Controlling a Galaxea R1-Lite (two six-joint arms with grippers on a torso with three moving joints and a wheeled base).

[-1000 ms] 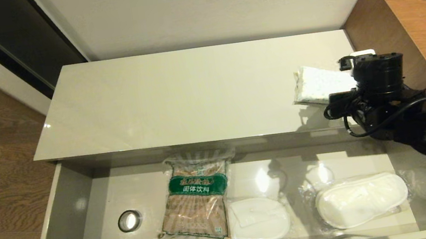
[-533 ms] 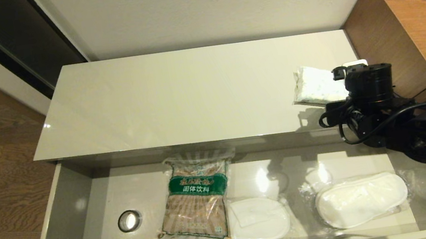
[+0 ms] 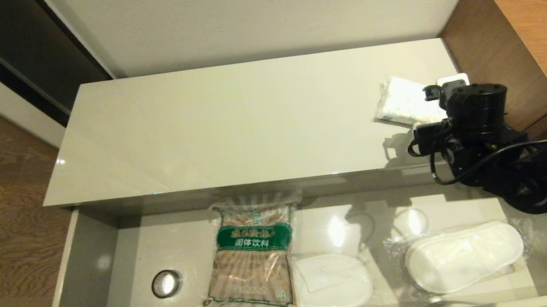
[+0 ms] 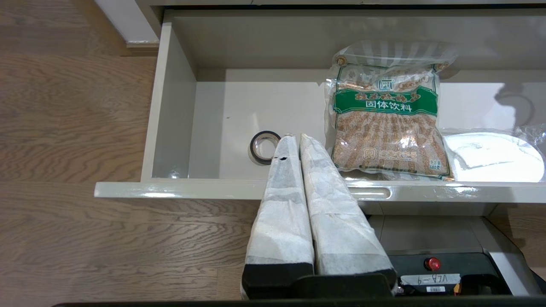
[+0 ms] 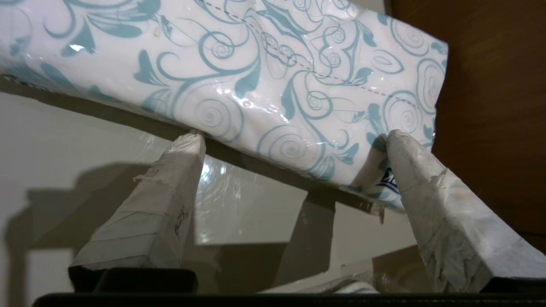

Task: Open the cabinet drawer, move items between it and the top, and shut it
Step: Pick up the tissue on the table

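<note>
Drawer-to-top transfer step in hand. The long glossy grey-beige cabinet drawer [image 3: 107, 262] is standing open.

The right gripper [image 5: 294, 140] is holding its fingers apart, tips touching the white soft tissue pack with blue swirl print [image 3: 403, 103]. The pack is lying tilted at the right end of the glossy cream-beige surface [image 3: 226, 122].

Judgement: next is either closing on the pack or backing clear, then the plastic-sealed white slippers [image 3: 462, 257] in the drawer.

The left gripper [image 4: 294, 140], fingers together, is idling before the drawer front.

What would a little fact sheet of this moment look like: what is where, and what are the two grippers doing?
Drawer: pulled open
In drawer: tape roll, brown packet, two bagged slippers
Cabinet top: tissue pack near its right end, tilted
Right gripper: open, fingertips at the tissue pack's edge, one at each side
Left gripper: shut, empty, in front of the drawer
</note>
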